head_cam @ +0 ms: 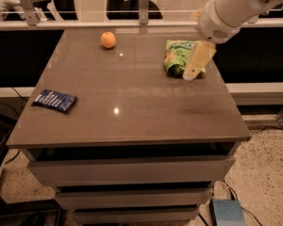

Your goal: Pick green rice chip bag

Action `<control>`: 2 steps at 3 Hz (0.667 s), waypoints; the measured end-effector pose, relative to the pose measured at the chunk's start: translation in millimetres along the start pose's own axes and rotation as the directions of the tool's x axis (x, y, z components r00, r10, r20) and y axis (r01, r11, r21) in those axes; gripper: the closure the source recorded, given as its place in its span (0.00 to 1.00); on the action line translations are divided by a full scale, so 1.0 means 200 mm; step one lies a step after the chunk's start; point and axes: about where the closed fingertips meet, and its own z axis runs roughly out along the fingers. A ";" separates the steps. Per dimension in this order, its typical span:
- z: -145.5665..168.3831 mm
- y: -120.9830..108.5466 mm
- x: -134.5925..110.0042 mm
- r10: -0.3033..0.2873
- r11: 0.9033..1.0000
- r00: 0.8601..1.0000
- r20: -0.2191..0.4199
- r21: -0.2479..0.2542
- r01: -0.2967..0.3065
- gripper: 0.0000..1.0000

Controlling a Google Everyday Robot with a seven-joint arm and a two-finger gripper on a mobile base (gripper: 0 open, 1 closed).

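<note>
The green rice chip bag [175,55] lies crinkled on the far right of the grey table [132,117], with white lettering on top. My gripper [190,73] hangs from the white arm that comes in from the upper right. It is over the bag's right side and hides part of it. Whether it touches the bag cannot be told.
An orange fruit [108,39] sits at the table's far middle-left. A flat dark blue packet [54,100] lies near the left edge. A metal railing [142,6] runs behind the table. A small blue box [225,213] sits on the floor at the front right.
</note>
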 end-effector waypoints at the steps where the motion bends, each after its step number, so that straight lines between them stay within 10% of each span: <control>1: 0.38 -0.17 0.04 0.060 0.997 0.998 -0.026 -0.040 -0.061 0.00; 2: 0.40 -0.18 0.05 0.064 0.997 0.998 -0.028 -0.042 -0.065 0.00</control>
